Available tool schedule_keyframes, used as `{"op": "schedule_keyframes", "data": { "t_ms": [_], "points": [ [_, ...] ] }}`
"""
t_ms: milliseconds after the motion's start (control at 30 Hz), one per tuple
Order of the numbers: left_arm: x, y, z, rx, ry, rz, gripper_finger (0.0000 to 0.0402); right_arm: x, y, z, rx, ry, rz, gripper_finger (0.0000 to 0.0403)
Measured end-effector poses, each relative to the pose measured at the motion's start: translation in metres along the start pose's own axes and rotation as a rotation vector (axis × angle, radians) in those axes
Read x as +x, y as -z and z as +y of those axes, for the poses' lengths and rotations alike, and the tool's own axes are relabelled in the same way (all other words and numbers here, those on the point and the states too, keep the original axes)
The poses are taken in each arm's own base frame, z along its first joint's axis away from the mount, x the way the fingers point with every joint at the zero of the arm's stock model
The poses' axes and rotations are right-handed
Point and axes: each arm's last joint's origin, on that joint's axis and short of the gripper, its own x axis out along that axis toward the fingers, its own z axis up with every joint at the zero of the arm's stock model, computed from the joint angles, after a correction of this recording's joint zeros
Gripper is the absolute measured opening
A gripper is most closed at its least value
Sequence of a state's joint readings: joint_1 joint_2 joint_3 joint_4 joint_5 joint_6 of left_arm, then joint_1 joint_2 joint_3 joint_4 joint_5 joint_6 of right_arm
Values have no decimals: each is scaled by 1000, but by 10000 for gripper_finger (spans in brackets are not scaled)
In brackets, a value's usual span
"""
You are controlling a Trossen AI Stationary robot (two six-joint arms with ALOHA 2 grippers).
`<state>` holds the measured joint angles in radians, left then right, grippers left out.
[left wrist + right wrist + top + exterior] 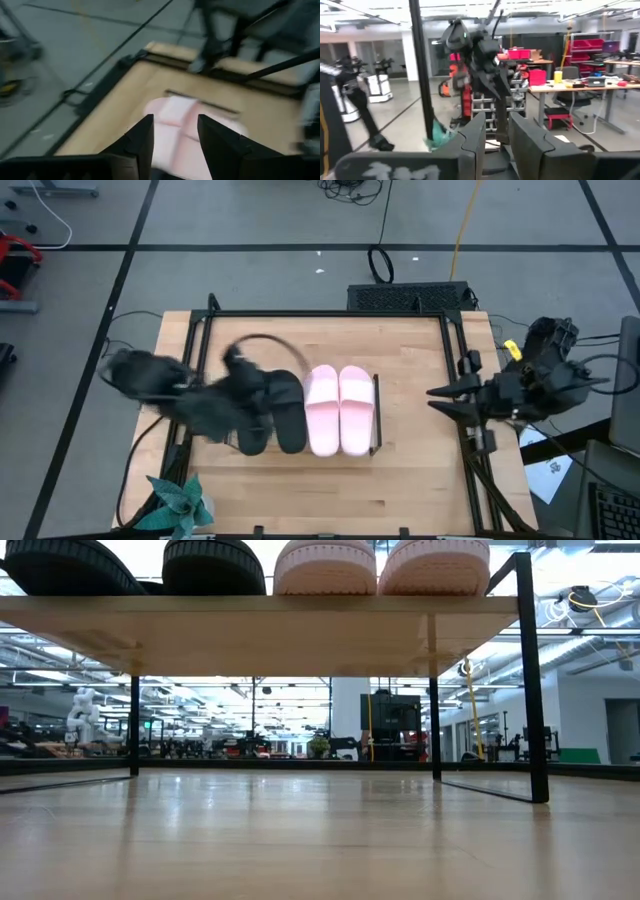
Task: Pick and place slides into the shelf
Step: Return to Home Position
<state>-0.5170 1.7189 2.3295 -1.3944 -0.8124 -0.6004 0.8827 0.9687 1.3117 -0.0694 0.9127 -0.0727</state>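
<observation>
Neatly, on the wooden table [410, 480], a low black-framed shelf [300, 630] carries four slides in a row: the matte black pair [290, 418] beside the pale pink pair [340, 412]. The left claw [175, 120] hangs spread and empty above them. The right claw [496, 120], narrowly parted, sits at the table's right edge.

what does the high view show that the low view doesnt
Only the high view: the left arm partly over the black slides, the right arm at the table's right edge, a plant. Only the low view: the shelf's underside, its black legs, the room behind. Both: the black slides and pink slides side by side on the shelf.
</observation>
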Motion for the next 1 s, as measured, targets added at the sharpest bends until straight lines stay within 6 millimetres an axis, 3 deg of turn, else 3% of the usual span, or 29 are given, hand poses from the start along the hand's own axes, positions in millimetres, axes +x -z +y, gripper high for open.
{"op": "schedule_keyframes", "data": {
  "t_ms": [133,233,367,533,733,1000],
  "points": [
    [-43,4,7,-47,127,-36,147,-17,-3,-10,-21,-54,28,75],
    [-64,11,9,5,186,-29,147,-30,-3,-21,12,-82,63,75],
    [-82,29,9,36,201,34,147,-44,3,-36,50,-105,138,75],
    [-103,46,16,40,222,-13,147,-54,3,-50,48,-111,160,75],
    [-115,79,63,-30,179,-129,147,-58,1,-57,4,-116,145,75],
    [-95,139,131,-115,175,-141,147,-65,1,-70,-46,-119,146,75]
  ]
}}
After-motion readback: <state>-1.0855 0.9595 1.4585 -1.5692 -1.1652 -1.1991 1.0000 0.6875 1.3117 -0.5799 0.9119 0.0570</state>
